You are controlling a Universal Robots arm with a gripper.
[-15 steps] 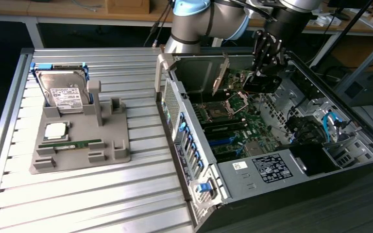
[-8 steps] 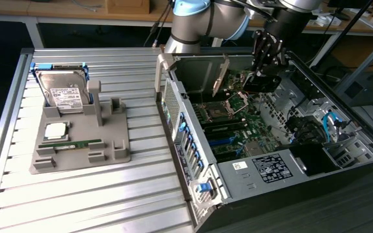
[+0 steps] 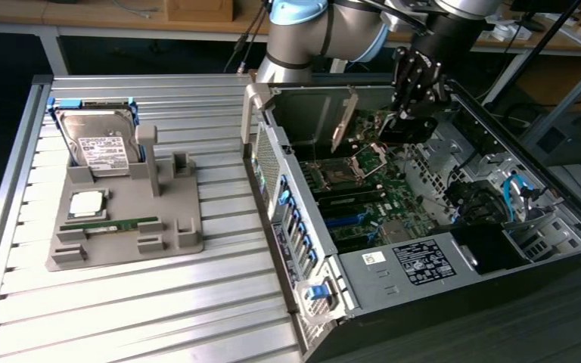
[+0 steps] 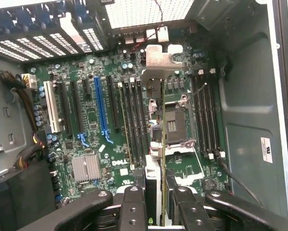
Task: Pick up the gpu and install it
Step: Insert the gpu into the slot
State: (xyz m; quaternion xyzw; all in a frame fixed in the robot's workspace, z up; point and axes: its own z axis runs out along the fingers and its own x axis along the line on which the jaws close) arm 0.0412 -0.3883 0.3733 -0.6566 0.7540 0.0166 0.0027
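Wrist view, fingers: the gripper (image 4: 158, 214) is closest to the lens. Its black fingers (image 4: 134, 207) are closed partway, one on each side of the gpu's edge, and clamp it.
Wrist view, card: the gpu (image 4: 161, 61) shows edge-on as a thin line running from the fingers toward the perforated rear panel of the computer case (image 4: 249, 96). Its silver bracket is at the far end.
Wrist view, board: the motherboard (image 4: 93, 72) lies on the case floor. The card hangs over the processor socket (image 4: 175, 126) and the black memory slots beside it, apart from the blue slot (image 4: 100, 106).
Exterior view, table: the slatted table (image 3: 149, 302) carries the computer case (image 3: 270, 159), which lies with its open side up.
Exterior view, tray: the grey tray (image 3: 184, 242) sits outside the case, on the exterior view's left of it. It holds a green memory stick (image 3: 109, 225), a square chip (image 3: 87, 203) and, farther back, a hard drive (image 3: 100, 147) propped up.
Exterior view, card: the gpu (image 3: 345, 121) stands on edge inside the case, slightly tilted, near the far wall and above the processor socket (image 3: 333, 175). This view shows its metal bracket. Whether it touches the board cannot be told.
Exterior view, gripper: the gripper (image 3: 404, 132) points down into the case and holds the card at the end away from its bracket.
Exterior view, arm: the robot arm (image 3: 316, 30) reaches in over the case's far wall.
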